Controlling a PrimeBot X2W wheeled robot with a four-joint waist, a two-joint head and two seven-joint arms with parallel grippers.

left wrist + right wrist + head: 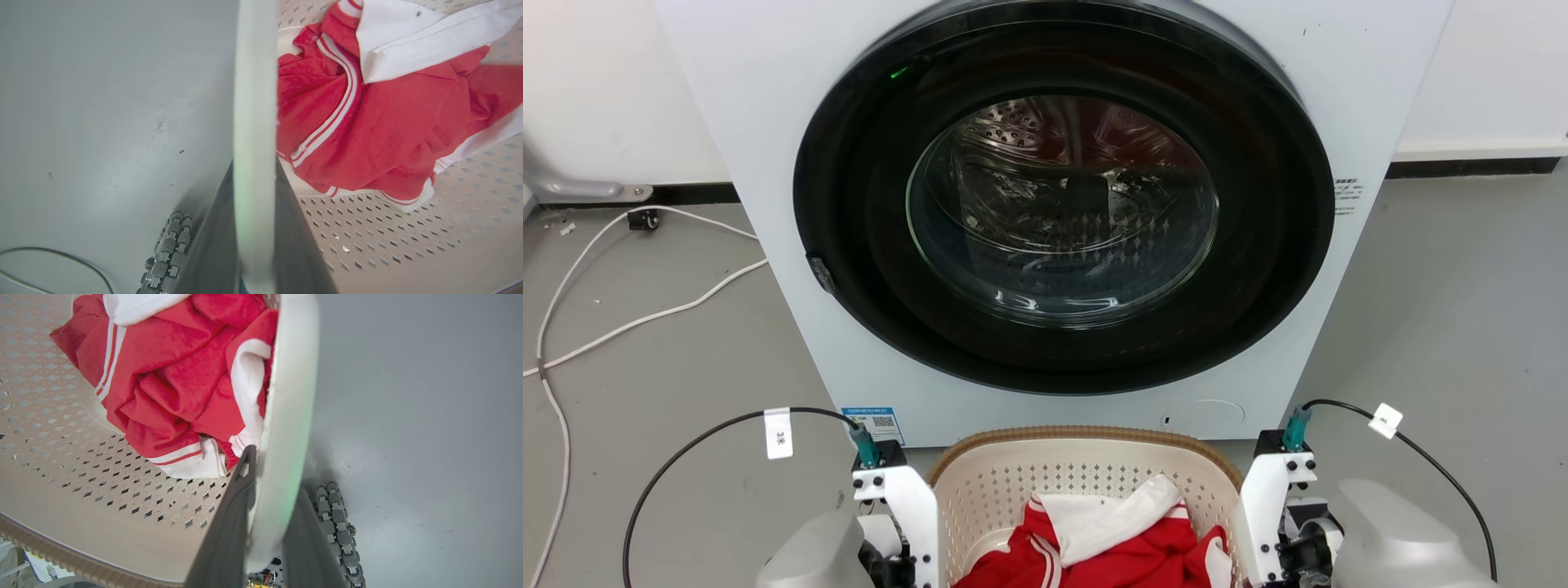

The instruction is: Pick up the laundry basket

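At the bottom centre of your head view, the laundry basket [1086, 434] holds a crumpled red-and-white garment [1143, 547]. Your left gripper [255, 175] pinches its left handle [254, 102], and your right gripper [273, 482] pinches its right handle [292, 396]. Beyond, in the upper frame, stands the washer [760, 163].

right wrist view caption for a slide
Right hand clamps the white side handle of a cream perforated plastic basket holding red clothes

The head view's bottom edge cuts off the laundry basket [1086, 469] and the red-and-white garment [1131, 543] inside. On the washer [760, 122], the sticker [872, 423] print is unreadably small.
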